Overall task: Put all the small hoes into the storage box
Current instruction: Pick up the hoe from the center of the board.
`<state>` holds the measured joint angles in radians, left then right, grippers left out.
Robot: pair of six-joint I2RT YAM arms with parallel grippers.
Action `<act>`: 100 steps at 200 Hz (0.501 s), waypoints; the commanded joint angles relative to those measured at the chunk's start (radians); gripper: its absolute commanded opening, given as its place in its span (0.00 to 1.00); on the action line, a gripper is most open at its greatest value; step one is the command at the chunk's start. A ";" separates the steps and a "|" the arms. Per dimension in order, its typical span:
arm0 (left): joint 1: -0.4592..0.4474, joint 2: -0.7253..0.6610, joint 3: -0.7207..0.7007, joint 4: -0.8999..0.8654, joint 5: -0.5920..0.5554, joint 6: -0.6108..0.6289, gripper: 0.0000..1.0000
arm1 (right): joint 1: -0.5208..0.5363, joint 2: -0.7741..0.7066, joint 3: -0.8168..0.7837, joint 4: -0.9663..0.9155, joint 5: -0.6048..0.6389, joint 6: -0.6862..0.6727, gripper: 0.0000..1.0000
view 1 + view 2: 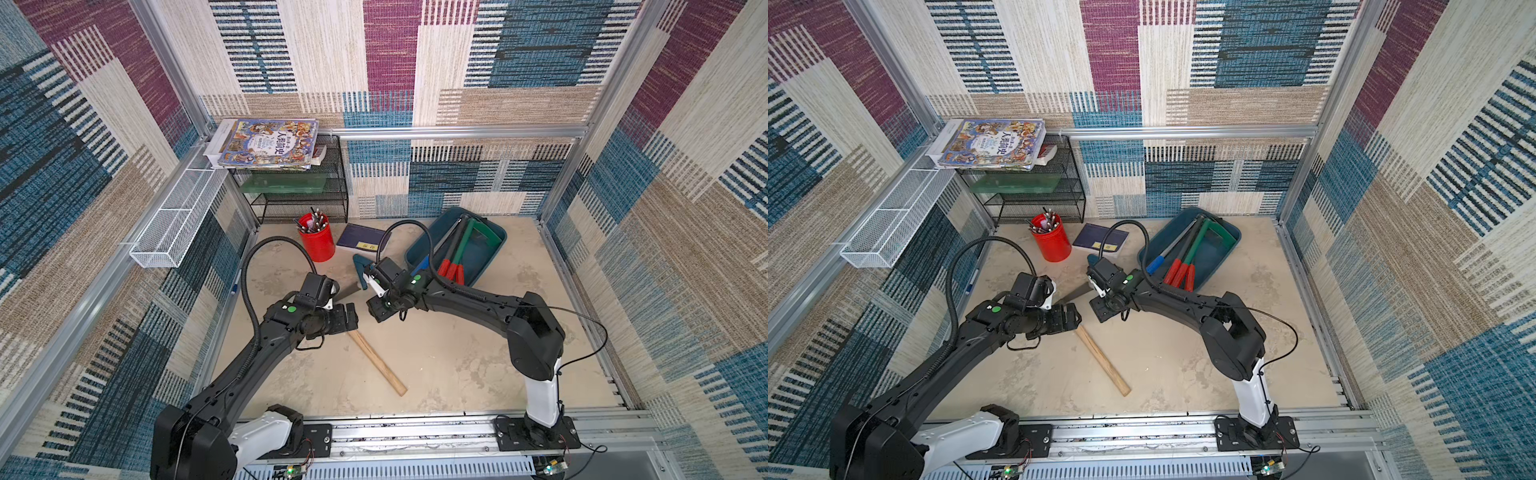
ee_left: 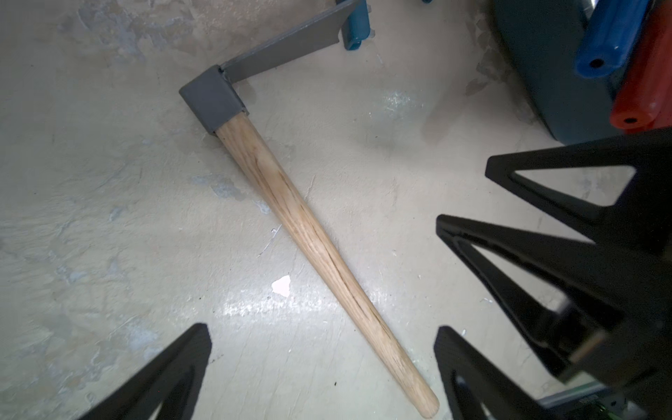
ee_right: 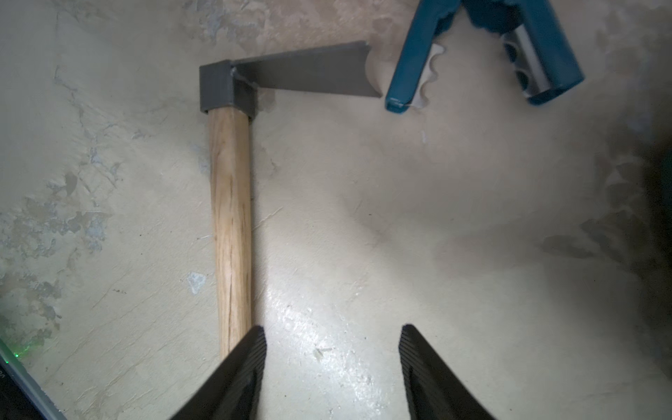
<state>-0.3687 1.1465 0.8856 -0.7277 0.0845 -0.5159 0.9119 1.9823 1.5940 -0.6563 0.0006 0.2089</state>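
The small hoe [image 1: 378,361] lies flat on the table, with a pale wooden handle and a grey metal head; in both top views my left wrist hides part of the head. My left gripper [image 1: 354,317] hovers over the upper handle [image 2: 316,247], jaws wide open either side of it and empty. Facing it, my right gripper [image 1: 374,311] is open and holds nothing; the handle [image 3: 231,218] runs beside one of its fingertips [image 3: 254,342]. The storage box [image 1: 415,251], a teal tray, sits at the back right behind my right wrist.
Red-handled, blue-handled and green tools [image 1: 453,266] lie in the tray. A blue clamp [image 1: 359,270] lies just beyond the hoe blade. A red pen cup [image 1: 318,245], a dark notebook [image 1: 359,239], a black wire rack [image 1: 299,199] and a white mesh basket [image 1: 174,224] stand at back left.
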 commanded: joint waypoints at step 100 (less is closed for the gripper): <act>0.030 -0.086 -0.036 -0.094 -0.066 0.024 1.00 | 0.108 0.169 0.124 -0.046 0.004 0.042 0.59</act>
<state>-0.3420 1.0775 0.8623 -0.7940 0.0319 -0.5117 1.0103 2.1208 1.6859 -0.6781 0.0002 0.2356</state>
